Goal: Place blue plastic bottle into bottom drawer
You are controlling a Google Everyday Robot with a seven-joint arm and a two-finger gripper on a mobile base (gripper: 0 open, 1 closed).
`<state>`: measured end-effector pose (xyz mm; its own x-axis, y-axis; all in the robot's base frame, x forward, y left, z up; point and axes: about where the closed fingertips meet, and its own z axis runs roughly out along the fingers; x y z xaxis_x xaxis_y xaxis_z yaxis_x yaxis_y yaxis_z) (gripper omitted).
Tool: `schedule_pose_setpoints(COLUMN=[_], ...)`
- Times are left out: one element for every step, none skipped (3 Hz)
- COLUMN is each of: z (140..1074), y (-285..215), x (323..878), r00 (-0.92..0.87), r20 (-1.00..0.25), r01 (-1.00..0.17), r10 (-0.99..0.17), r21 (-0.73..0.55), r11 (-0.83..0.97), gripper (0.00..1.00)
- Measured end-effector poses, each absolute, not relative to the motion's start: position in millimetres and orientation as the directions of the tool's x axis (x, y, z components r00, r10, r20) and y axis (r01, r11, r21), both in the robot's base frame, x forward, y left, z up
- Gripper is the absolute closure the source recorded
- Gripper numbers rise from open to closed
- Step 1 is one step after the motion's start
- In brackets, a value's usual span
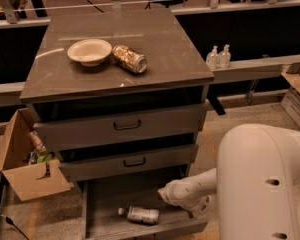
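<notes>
The blue plastic bottle (140, 214) lies on its side on the floor of the open bottom drawer (105, 199), white cap to the left, near the drawer's front edge. My gripper (162, 193) is at the tip of the white arm (195, 190), inside the drawer's right half, above and to the right of the bottle and apart from it. The arm's large white body (262, 184) fills the lower right.
Two upper drawers with black handles (126, 125) stand slightly open above. On the cabinet top sit a white bowl (90, 51) and a gold patterned can (130, 59). Two pump bottles (218, 57) stand on a ledge at the right. A cardboard box (25, 171) stands left.
</notes>
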<state>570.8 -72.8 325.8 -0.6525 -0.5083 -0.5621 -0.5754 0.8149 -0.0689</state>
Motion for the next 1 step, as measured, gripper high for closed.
schedule_pose_setpoints(z=[325.2], y=[-72.6], x=[568.8], r00=[-0.657], r20=[-0.559], r01=[-0.572], r10=[-0.505], r21=[-0.067], r11=[0.818], gripper=[0.62])
